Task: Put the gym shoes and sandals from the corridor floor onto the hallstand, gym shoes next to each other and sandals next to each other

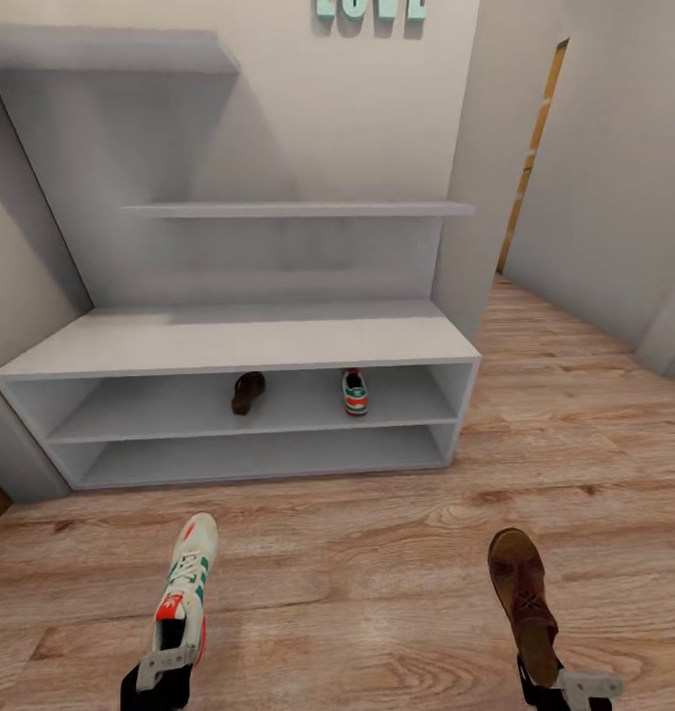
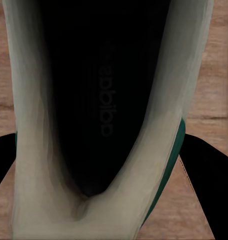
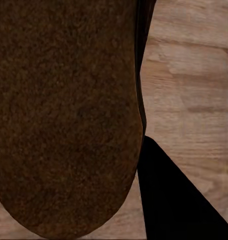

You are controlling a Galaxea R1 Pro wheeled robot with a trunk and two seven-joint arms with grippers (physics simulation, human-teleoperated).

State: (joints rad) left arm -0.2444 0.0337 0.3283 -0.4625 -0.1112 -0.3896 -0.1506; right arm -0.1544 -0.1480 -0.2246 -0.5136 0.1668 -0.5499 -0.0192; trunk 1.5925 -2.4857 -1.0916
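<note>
The robot faces the rack (image 1: 229, 341) with a shoe in each arm. The left gripper (image 1: 165, 664) is pinching a sneaker (image 1: 187, 583) by its heel end, and the right gripper (image 1: 564, 681) is clamped on the heel end of a sandal (image 1: 523, 602). Both shoes point away from the robot, toes toward the rack, long axes running roughly straight at its open front. They hang over the floor (image 1: 377, 573), well short of the rack's front edge.

On the upper tier, the other sandal (image 1: 247, 392) sits left of centre and the other sneaker (image 1: 354, 391) right of centre, apart from each other, both with their long axes pointing into the rack.

That is the awkward part, as I see it: the held sneaker is on the left and its mate sits toward the right end of the tier, while the held sandal is on the right and its mate sits further left. Each arm is nearer the wrong partner. The sneaker could go in just beside its mate on the inner side, the sandal likewise, but the gap between the two shelved shoes looks tight for both.

Up close, the left wrist camera looks down into the sneaker's dark opening (image 2: 104, 100); the right one sees the sandal's brown footbed (image 3: 64, 115).
</note>
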